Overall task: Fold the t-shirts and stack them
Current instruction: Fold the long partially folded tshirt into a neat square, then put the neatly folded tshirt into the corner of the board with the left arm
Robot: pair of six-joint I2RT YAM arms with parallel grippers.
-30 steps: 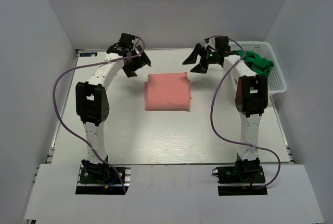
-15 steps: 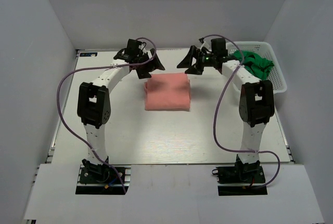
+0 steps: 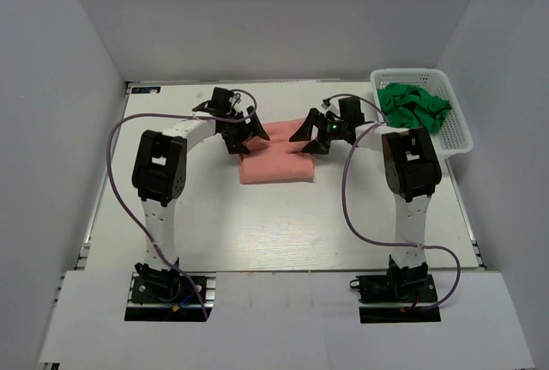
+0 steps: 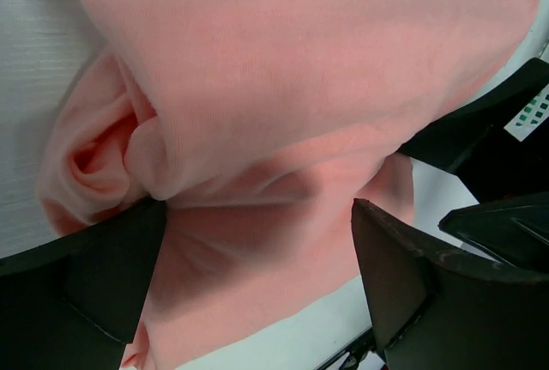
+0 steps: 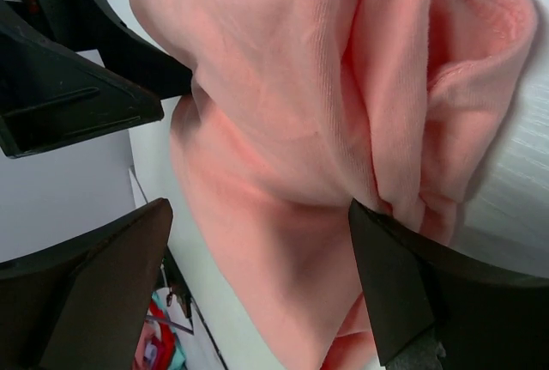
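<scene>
A left arm (image 3: 159,172) and a right arm (image 3: 412,168) are bending over a folded salmon-pink t-shirt (image 3: 274,166) lying near the middle of the desk (image 3: 257,224)
The left fingers (image 4: 403,275) and right fingers (image 5: 403,293) are standing spread wide, each pair straddling a far corner of the pink bundle, pinching nothing; a crumpled green t-shirt (image 3: 414,106) is lying in the white basket (image 3: 461,134) at the desk's far right corner
</scene>
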